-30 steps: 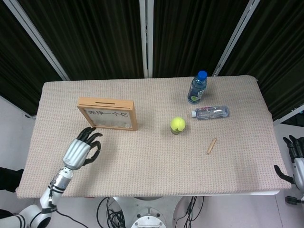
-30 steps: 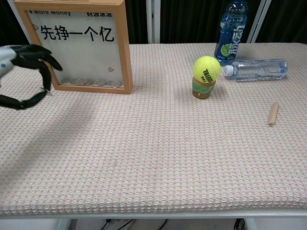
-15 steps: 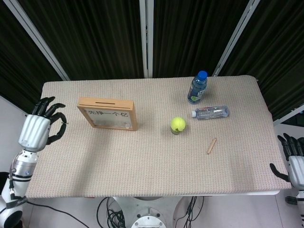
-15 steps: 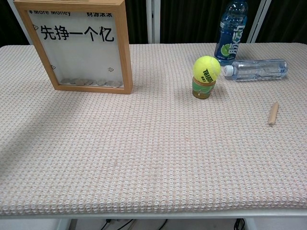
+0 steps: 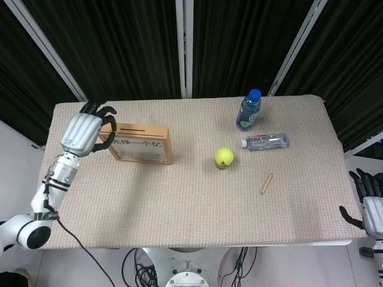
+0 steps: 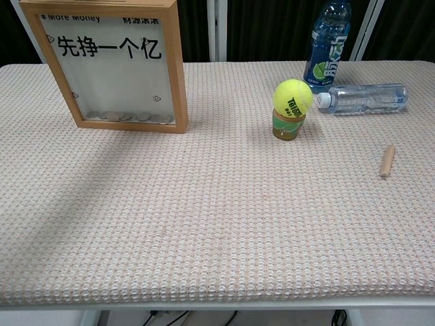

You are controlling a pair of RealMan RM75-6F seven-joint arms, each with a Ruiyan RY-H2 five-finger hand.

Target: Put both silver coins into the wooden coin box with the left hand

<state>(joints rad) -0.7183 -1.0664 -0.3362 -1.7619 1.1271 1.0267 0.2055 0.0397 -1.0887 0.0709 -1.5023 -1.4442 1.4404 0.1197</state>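
In the head view, the left hand [image 5: 82, 133] is hovering by the wooden coin box's [image 5: 139, 143] left end, fingers curled, grip unclear. The right hand [image 5: 371, 203] is hanging off the table's [image 5: 179, 197] right edge, fingers apart, holding nothing. In the chest view, coins [image 6: 129, 117] are lying inside the box.

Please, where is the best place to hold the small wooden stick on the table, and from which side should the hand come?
The wooden stick lies flat and alone on the cloth, right of the tennis ball. Probably best to pinch it at its middle, across its thin width, coming straight down from above. It lies diagonally, so the fingers should close crosswise to its length. The right hand is nearer.
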